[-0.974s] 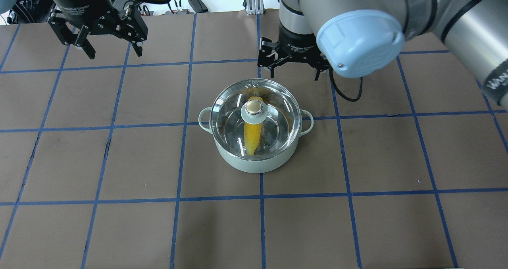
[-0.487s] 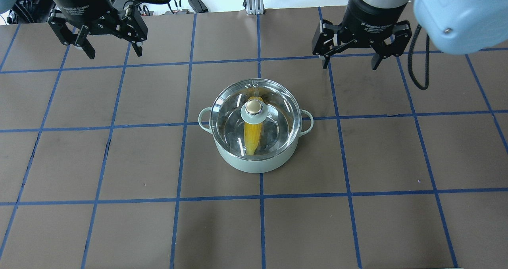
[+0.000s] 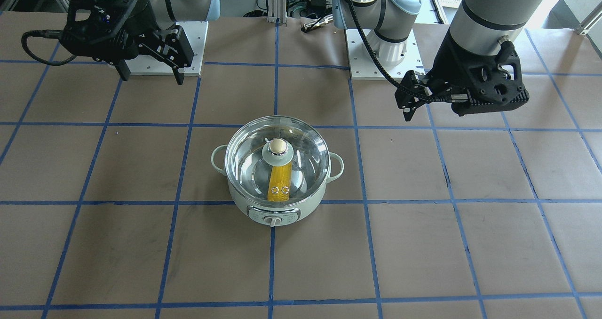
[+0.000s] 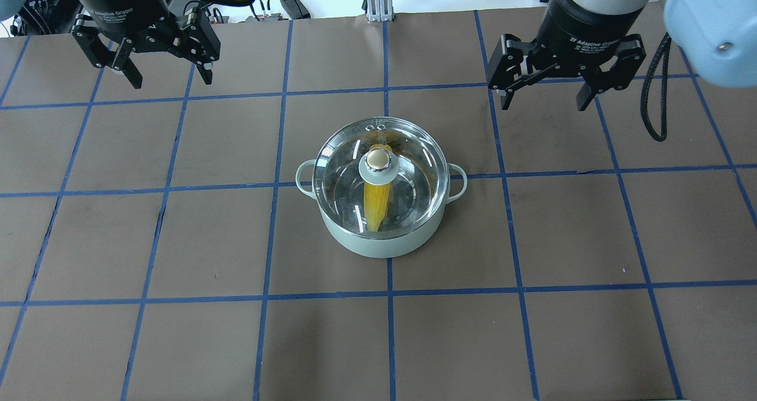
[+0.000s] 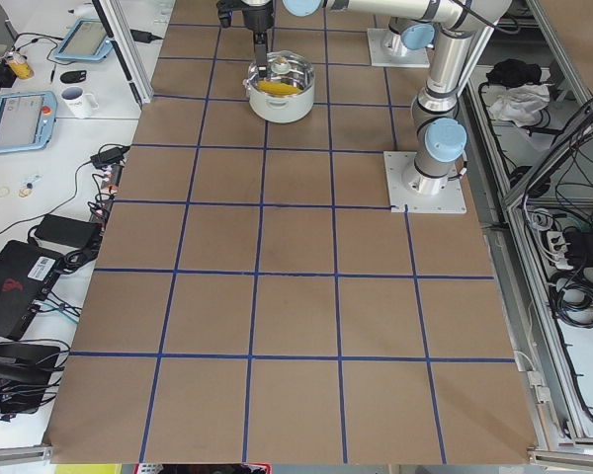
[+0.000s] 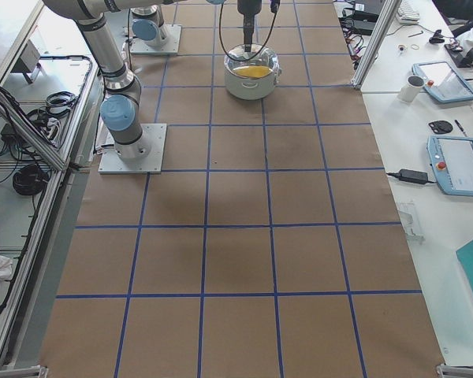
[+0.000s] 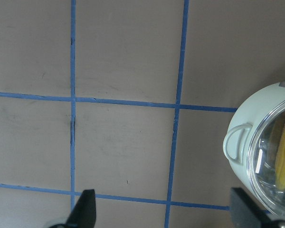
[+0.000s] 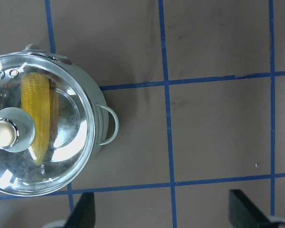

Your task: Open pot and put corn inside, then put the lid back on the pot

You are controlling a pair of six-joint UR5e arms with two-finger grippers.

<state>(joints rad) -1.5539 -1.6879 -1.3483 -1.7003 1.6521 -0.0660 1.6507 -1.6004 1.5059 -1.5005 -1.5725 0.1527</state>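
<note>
The mint-green pot (image 4: 381,238) stands mid-table with the glass lid (image 4: 414,170) seated on it. The yellow corn (image 4: 377,203) lies inside and shows through the glass. My left gripper (image 4: 171,81) is open and empty, high at the back left, far from the pot. My right gripper (image 4: 544,105) is open and empty at the back right, clear of the pot. The right wrist view shows the lid (image 8: 66,142), its knob (image 8: 4,134) and the corn (image 8: 35,114) to the left of the open gripper (image 8: 164,213). The left wrist view shows the pot's side handle (image 7: 237,140).
Brown table (image 4: 177,241) with a blue tape grid. The arm bases (image 3: 381,51) stand at the robot's side of the table. Side desks with tablets and a mug (image 6: 414,87) lie beyond the table's edge.
My right arm has swung from just behind the pot out to the back right, gripper still open. The left arm, pot, lid and corn have not moved.
</note>
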